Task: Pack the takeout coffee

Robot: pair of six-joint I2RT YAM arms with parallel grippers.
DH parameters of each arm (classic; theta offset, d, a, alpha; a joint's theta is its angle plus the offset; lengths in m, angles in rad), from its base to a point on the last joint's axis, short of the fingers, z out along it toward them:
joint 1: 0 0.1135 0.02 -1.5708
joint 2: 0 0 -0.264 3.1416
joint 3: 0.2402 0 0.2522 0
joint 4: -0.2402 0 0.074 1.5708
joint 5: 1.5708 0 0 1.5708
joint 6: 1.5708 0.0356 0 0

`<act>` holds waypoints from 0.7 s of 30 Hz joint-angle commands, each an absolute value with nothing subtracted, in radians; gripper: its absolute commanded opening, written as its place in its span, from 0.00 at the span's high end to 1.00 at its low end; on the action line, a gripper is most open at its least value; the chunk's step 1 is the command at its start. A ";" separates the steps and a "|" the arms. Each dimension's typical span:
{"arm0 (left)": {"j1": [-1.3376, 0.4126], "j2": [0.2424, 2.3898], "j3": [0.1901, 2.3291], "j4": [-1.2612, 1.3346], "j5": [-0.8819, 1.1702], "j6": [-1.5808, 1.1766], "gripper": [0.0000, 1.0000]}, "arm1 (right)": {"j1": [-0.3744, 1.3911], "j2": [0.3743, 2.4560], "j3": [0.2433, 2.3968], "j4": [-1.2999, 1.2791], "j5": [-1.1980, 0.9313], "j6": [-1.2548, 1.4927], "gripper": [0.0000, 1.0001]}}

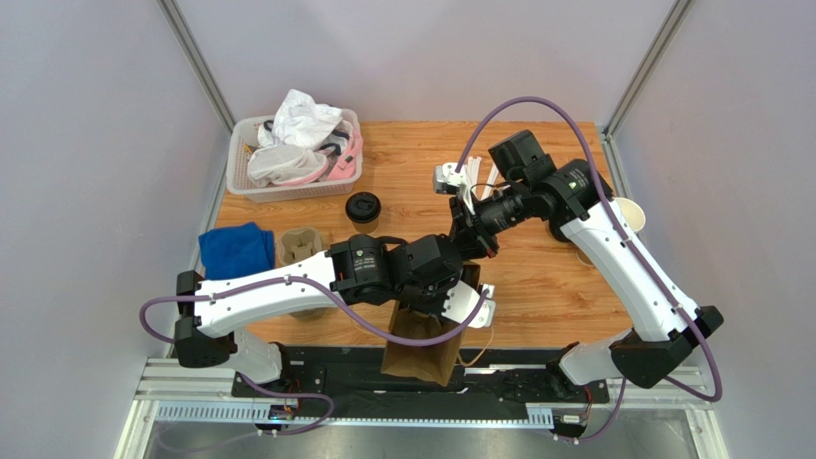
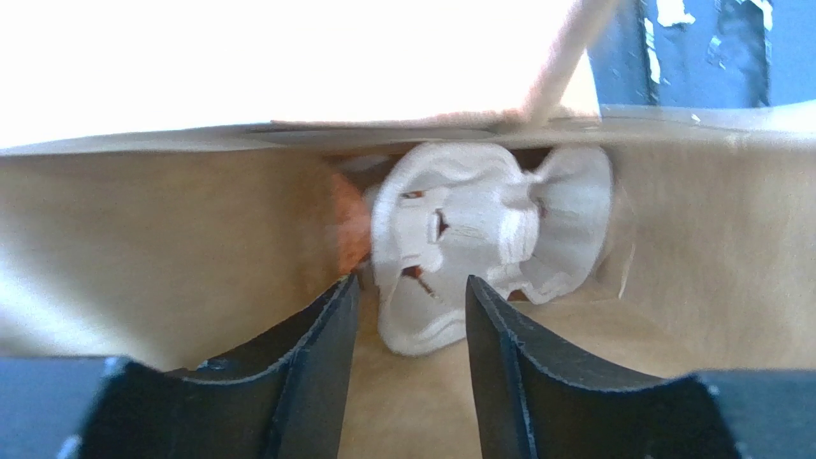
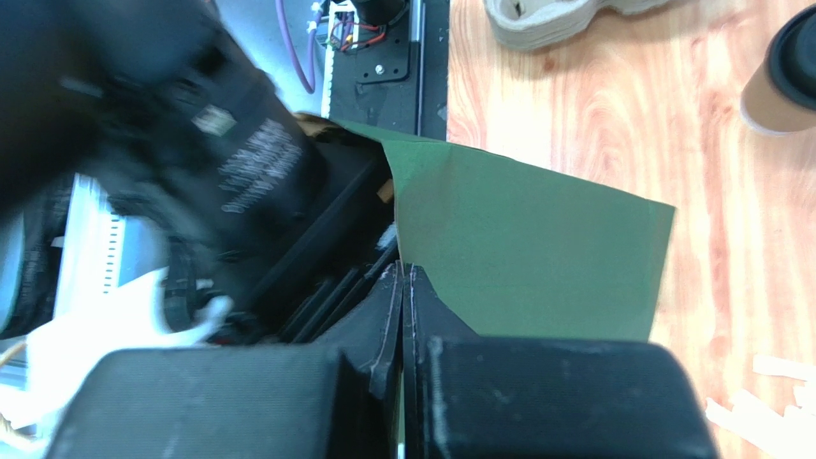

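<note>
The takeout coffee [image 1: 363,207], a brown paper cup with a black lid, stands on the table behind the arms; it also shows at the right wrist view's top right edge [image 3: 781,76]. A brown paper bag [image 1: 421,344] stands at the near edge. My left gripper [image 2: 410,287] is open inside the bag, its fingers well above a pale moulded cup carrier [image 2: 479,229] lying at the bag's bottom. My right gripper [image 3: 402,273] is shut on the bag's wall [image 3: 527,249], which looks green in that view, and holds the bag's far rim [image 1: 476,251].
A second pulp cup carrier [image 1: 299,247] and a blue cloth [image 1: 236,249] lie at the left. A white basket [image 1: 292,186] of cloths stands at the back left. Paper cups [image 1: 627,215] stand at the right edge. Wooden stirrers [image 3: 766,406] lie near the right arm.
</note>
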State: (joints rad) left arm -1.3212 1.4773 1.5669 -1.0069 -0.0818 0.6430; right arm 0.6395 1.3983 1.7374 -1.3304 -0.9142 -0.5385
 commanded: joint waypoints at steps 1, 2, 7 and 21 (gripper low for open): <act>-1.308 1.431 1.660 -0.953 -0.086 0.632 0.45 | 0.634 1.423 1.724 -1.485 -0.954 -0.549 1.00; -1.308 1.427 1.666 -0.947 -0.080 0.630 0.44 | 0.627 1.439 1.724 -1.483 -0.934 -0.542 1.00; -1.310 1.394 1.689 -0.922 -0.032 0.637 0.43 | 0.580 1.488 1.738 -1.493 -0.946 -0.508 1.00; -1.270 1.362 1.729 -0.893 -0.103 0.597 0.39 | 0.500 1.405 1.615 -1.399 -0.922 -0.581 1.00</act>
State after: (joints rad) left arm -1.3018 1.3655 1.6752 -0.9237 -0.0643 0.6258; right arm 0.5114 1.4582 1.6207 -1.3487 -0.9157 -0.5488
